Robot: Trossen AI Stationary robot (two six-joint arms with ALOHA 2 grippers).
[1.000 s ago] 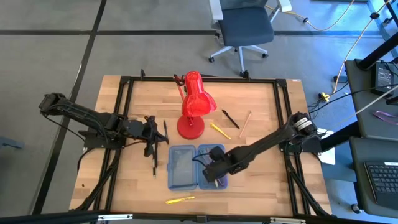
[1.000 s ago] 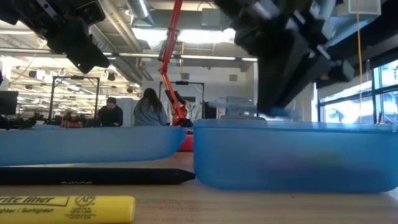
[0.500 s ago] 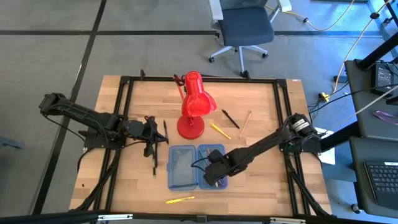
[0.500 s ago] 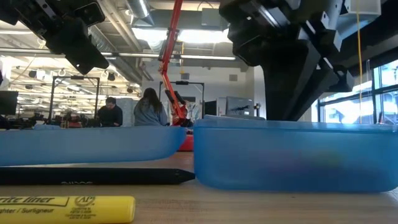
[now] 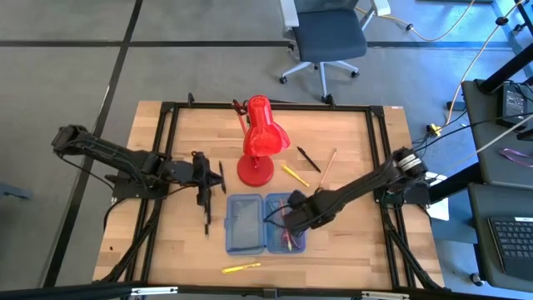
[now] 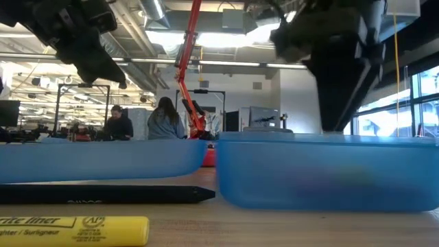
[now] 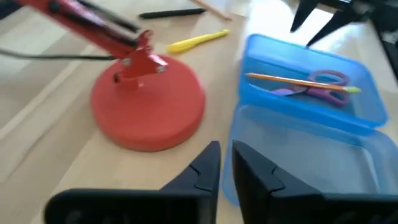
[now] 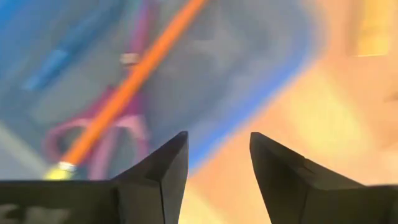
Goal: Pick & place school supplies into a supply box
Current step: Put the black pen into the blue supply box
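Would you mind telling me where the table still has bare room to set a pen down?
Bare wood lies in the near right corner, right of the supply box, and in the far left corner behind the left gripper. It is crowded between the red lamp and the right gripper, where pens and a pencil lie.

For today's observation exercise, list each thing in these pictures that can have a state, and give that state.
supply box: open, both halves flat on the table.
orange pencil: lying in the box's right half, across the scissors.
scissors: lying in the same half.
right gripper: open, empty, above that half.
left gripper: fingers close together, holding nothing.
red desk lamp: standing upright behind the box.
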